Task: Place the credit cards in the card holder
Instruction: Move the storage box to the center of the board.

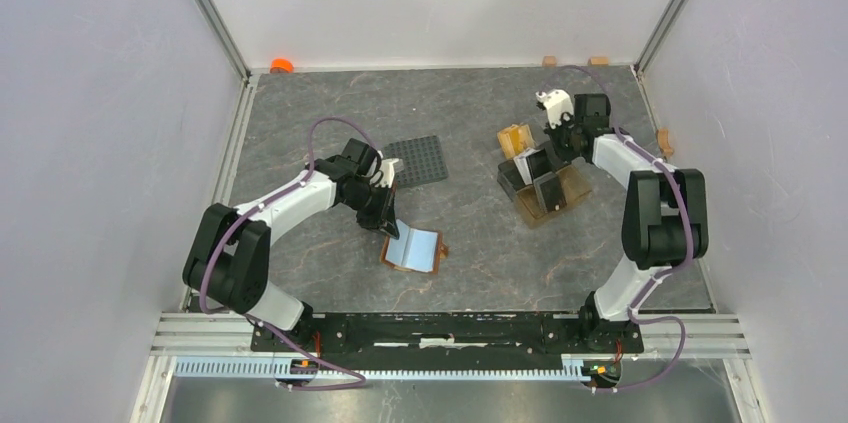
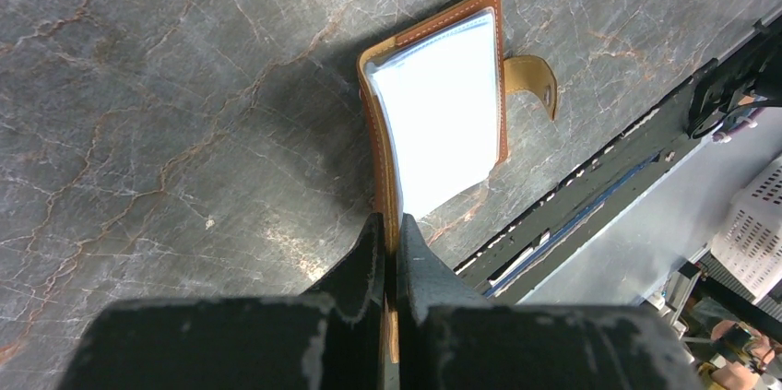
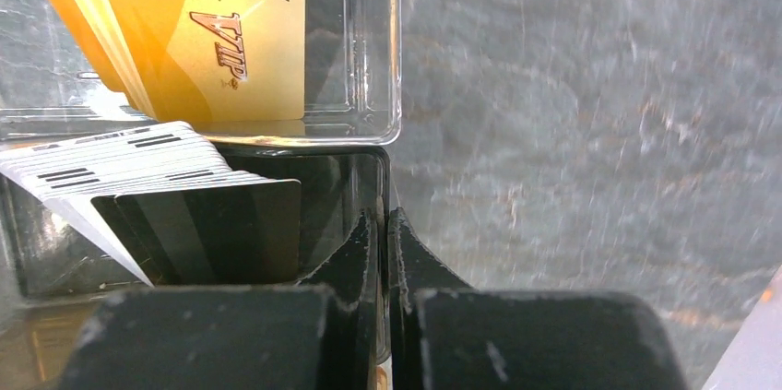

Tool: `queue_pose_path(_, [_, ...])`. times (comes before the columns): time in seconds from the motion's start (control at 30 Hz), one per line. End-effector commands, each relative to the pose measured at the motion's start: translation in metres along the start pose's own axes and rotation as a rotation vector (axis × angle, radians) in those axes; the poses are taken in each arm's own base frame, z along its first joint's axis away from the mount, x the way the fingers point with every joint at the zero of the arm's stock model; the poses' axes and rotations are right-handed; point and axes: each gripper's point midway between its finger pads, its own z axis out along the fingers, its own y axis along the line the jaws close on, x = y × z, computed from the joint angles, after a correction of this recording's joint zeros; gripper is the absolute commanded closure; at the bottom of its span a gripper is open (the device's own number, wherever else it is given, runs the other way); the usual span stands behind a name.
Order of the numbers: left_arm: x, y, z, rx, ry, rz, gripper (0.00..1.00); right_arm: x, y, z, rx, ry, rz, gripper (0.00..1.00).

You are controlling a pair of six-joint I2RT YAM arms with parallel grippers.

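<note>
The brown leather card holder (image 1: 412,250) lies open on the table left of centre, its inner sleeves glaring white (image 2: 443,104) and its snap tab (image 2: 539,81) sticking out. My left gripper (image 2: 392,224) is shut on the holder's near leather edge; it also shows in the top view (image 1: 388,223). The credit cards stand in a clear amber-tinted stand (image 1: 548,193): yellowish VIP cards (image 3: 231,40) in the far compartment, grey and black cards (image 3: 184,215) in the nearer one. My right gripper (image 3: 385,219) is shut on the stand's clear wall beside the dark cards.
A dark grey studded square plate (image 1: 415,160) lies just behind the left gripper. A small orange object (image 1: 282,65) sits at the back left corner. Small wooden blocks (image 1: 598,61) lie along the back and right edges. The arm base rail (image 2: 590,196) runs close to the holder.
</note>
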Motion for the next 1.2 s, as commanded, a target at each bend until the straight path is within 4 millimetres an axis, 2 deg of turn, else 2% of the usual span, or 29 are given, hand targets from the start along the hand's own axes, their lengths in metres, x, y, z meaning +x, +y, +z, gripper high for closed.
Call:
queue_pose_path(0.0, [-0.003,0.0,0.002,0.017,-0.003,0.022,0.98,-0.015,0.011,0.016,-0.069,-0.015,-0.263,1.0])
queue_pose_path(0.1, [-0.003,0.001,0.003,0.014,0.003,0.02,0.98,-0.022,0.016,0.022,-0.068,-0.025,-0.367,1.0])
queue_pose_path(0.23, [-0.002,0.002,0.004,0.013,0.009,0.018,0.98,-0.038,-0.001,0.025,0.021,-0.048,-0.328,0.94])
queue_pose_path(0.27, [-0.002,0.002,0.004,0.012,0.008,0.018,0.98,-0.044,-0.008,0.023,0.064,-0.054,-0.298,0.87])
queue_pose_path(0.33, [-0.002,0.002,0.004,0.011,0.008,0.019,0.98,-0.057,-0.019,0.016,0.122,-0.081,-0.212,0.63])
queue_pose_path(0.37, [-0.002,0.002,0.003,0.011,0.005,0.02,0.98,-0.063,-0.024,0.01,0.152,-0.097,-0.184,0.53])
queue_pose_path(0.5, [-0.002,0.001,0.002,0.012,0.002,0.022,0.98,-0.084,-0.029,-0.012,0.197,-0.208,-0.123,0.35])
queue_pose_path(0.53, [-0.002,0.001,0.002,0.014,0.0,0.023,0.98,-0.089,-0.031,-0.02,0.215,-0.232,-0.097,0.33])
queue_pose_path(0.67, [-0.003,-0.001,-0.001,0.016,-0.011,0.03,0.98,-0.103,-0.037,-0.055,0.264,-0.302,0.088,0.33])
queue_pose_path(0.73, [-0.004,-0.002,-0.002,0.018,-0.015,0.031,0.98,-0.104,-0.03,-0.071,0.243,-0.322,0.23,0.29])
queue_pose_path(0.83, [-0.005,-0.004,-0.003,0.024,-0.02,0.034,0.98,-0.094,-0.005,-0.089,0.183,-0.314,0.415,0.28])
queue_pose_path(0.97, [-0.005,-0.007,-0.004,0.038,-0.023,0.034,0.98,-0.053,0.019,-0.103,0.192,-0.239,0.698,0.27])
queue_pose_path(1.07, [-0.005,-0.01,-0.006,0.05,-0.03,0.038,0.98,-0.021,0.034,-0.113,0.244,-0.211,0.767,0.24])
queue_pose_path(1.17, [-0.006,-0.012,-0.007,0.053,-0.038,0.042,0.98,0.017,0.034,-0.118,0.331,-0.204,0.81,0.19])
